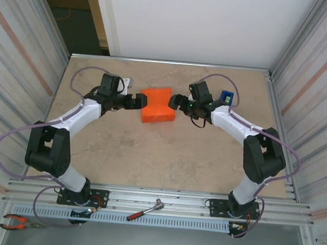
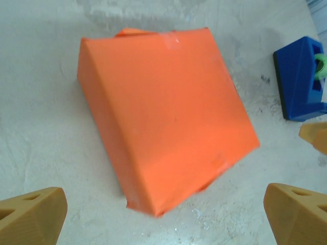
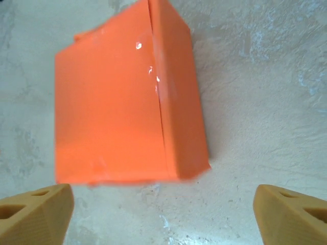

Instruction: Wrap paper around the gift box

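The paper [image 1: 156, 104] is bright orange and folded into a closed parcel on the table's far middle. The gift box is hidden inside it. My left gripper [image 1: 142, 101] stands open just left of the parcel, apart from it. In the left wrist view the paper [image 2: 163, 112] lies ahead of the left gripper [image 2: 163, 217], whose tan fingers [image 2: 33, 214] are spread wide with bare table between them. My right gripper [image 1: 175, 101] is open at the parcel's right side. The right wrist view has the paper [image 3: 117, 102], with a glossy taped seam, beyond the right gripper [image 3: 163, 214].
A blue tape dispenser [image 1: 226, 98] [image 2: 301, 84] stands right of the parcel, behind my right wrist. Striped curtains close in both sides. On the front rail lie a red-handled tool [image 1: 146, 209] and pliers [image 1: 20, 223].
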